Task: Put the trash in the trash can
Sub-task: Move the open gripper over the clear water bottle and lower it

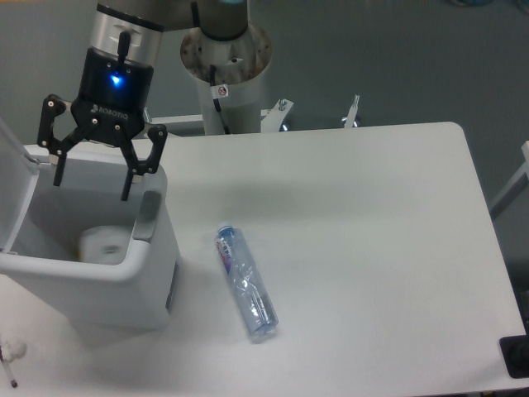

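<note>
Gripper [92, 178] spread above trash can [153, 281]; seemingly wrapper [103, 244] inside.

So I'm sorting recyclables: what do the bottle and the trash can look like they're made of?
Bottle: thin clear plastic, glossy, crinkled; the table shows through it. Trash can: probably moulded rigid plastic, light grey, smooth matte walls with rounded corners.

White table [372, 215]: bottle [245, 284], trash can [99, 248].
</note>
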Motion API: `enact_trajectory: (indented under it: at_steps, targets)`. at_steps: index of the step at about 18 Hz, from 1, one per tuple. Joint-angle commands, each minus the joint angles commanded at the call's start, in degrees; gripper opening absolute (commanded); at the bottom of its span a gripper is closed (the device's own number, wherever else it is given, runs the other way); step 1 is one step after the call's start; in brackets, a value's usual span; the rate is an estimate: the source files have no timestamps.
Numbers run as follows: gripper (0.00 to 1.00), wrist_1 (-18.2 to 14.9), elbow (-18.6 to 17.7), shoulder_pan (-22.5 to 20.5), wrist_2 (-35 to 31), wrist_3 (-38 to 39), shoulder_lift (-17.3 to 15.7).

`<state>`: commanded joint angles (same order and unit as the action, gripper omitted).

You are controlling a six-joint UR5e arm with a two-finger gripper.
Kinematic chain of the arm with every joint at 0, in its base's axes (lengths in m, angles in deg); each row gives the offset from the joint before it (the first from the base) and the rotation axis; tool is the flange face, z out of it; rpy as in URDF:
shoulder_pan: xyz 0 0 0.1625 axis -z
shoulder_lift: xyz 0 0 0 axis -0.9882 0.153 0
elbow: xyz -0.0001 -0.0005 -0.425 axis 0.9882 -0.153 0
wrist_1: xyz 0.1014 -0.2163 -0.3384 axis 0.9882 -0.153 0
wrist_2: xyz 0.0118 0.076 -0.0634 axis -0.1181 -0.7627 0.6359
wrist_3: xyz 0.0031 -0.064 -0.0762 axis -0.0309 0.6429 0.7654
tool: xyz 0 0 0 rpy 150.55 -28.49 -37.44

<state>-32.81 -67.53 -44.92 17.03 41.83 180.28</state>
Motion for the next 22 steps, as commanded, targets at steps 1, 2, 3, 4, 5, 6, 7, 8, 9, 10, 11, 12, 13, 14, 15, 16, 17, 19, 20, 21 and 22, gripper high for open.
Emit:
enact_trajectory:
  at_steps: [1, 2, 3, 4, 5, 6, 7, 8, 9, 10, 11, 12, 13, 14, 15, 16, 17, 19, 20, 21, 22]
  targets:
    - [1.0, 0.0, 0.09, -1.14, -0.18, 0.0, 0.61]
    - [1.0, 0.0, 0.35, -2.8, -0.44, 0.0, 1.66]
    - [1.0, 0.0, 0.96, -3.95, -0.53, -0.09, 2.72]
    - [1.0, 0.0, 1.66, -5.53, -0.53, -0.09, 4.12]
    - [1.0, 0.0, 2.54, -7.37, -0.53, -0.09, 5.61]
    - [1.0, 0.0, 3.33, -8.61, -0.62, -0.09, 6.93]
    - [1.0, 0.0, 3.95, -10.01, -0.88, -0.09, 7.99]
    - [1.0, 0.0, 4.22, -11.68, -1.49, -0.26, 8.7]
    - [1.0, 0.0, 4.31, -13.17, -2.28, -0.79, 9.49]
    - [1.0, 0.0, 4.4, -14.06, -2.81, -1.92, 10.36]
    - [1.0, 0.0, 4.22, -14.5, -3.51, -3.24, 10.98]
    - [1.0, 0.0, 3.7, -15.2, -4.65, -4.21, 11.69]
    - [1.0, 0.0, 3.52, -15.82, -5.53, -4.48, 12.56]
    - [1.0, 0.0, 3.52, -16.17, -6.06, -4.57, 13.79]
    - [1.0, 0.09, 3.95, -16.18, -6.68, -4.66, 15.45]
    - [1.0, 0.09, 4.39, -16.18, -7.56, -4.57, 17.12]
    - [1.0, 0.09, 4.74, -16.09, -8.96, -4.66, 18.27]
    - [1.0, 0.0, 4.84, -15.91, -12.12, -4.66, 20.38]
    - [1.0, 0.0, 4.75, -15.74, -13.09, -4.66, 21.52]
    - [1.0, 0.0, 4.83, -15.3, -13.62, -4.66, 22.84]
    - [1.0, -0.09, 4.84, -14.69, -13.98, -4.66, 24.33]
